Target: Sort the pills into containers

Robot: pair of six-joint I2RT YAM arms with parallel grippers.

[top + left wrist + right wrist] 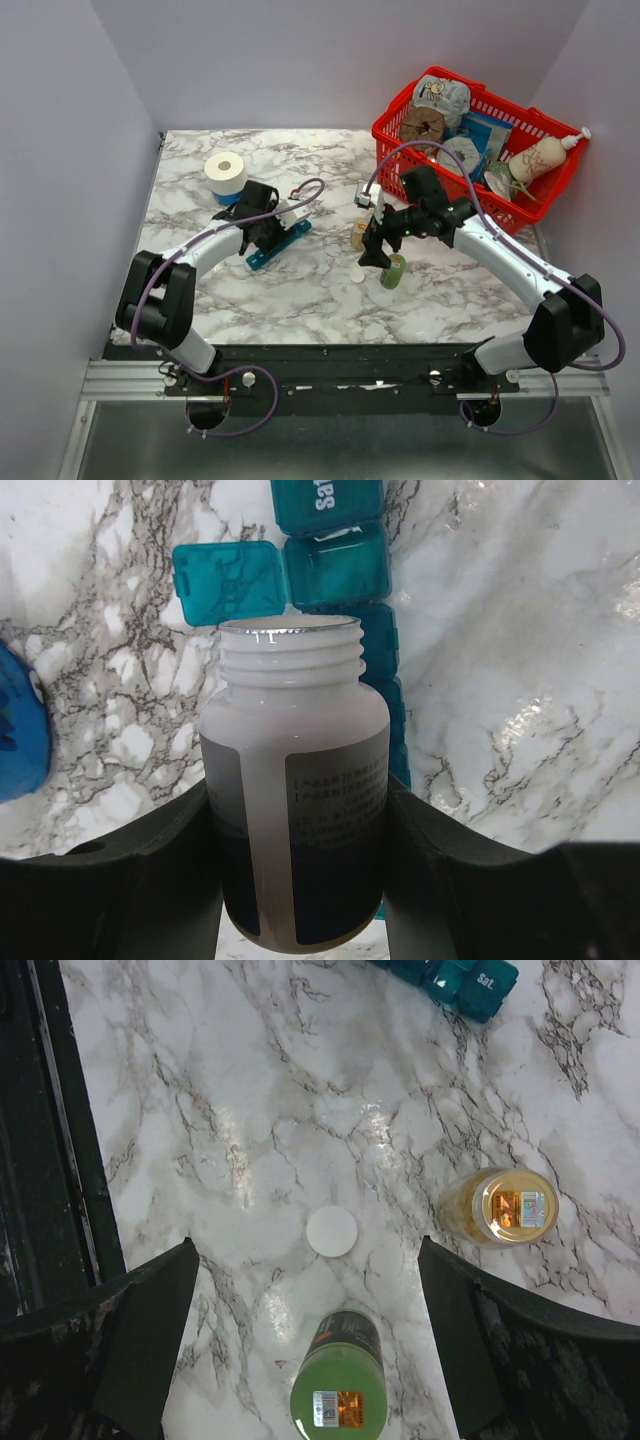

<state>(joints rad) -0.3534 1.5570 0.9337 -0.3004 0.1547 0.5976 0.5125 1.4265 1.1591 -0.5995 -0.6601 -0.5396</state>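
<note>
Over marble [520, 630], left gripper [297, 830] clamps white bottle [290, 730] (right gripper [308, 1250] agape).

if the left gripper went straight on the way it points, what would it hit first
Most likely the teal pill organiser: the white bottle in the left gripper leads, its open mouth over the strip beside the flipped-open lid. Depth is unclear.

Teal-blue pill organiser [276, 246]: long narrow strip of small square compartments in a row, lying flat and diagonal on the marble, left of centre. End compartment is marked "Sat", lid shut. The next compartment [336, 566] is open, its lid [225, 583] flipped out flat to the side. White pill bottle [295, 780], cap off, threaded mouth pointing at the open compartment and hiding the strip's middle. No loose pills visible.
</note>
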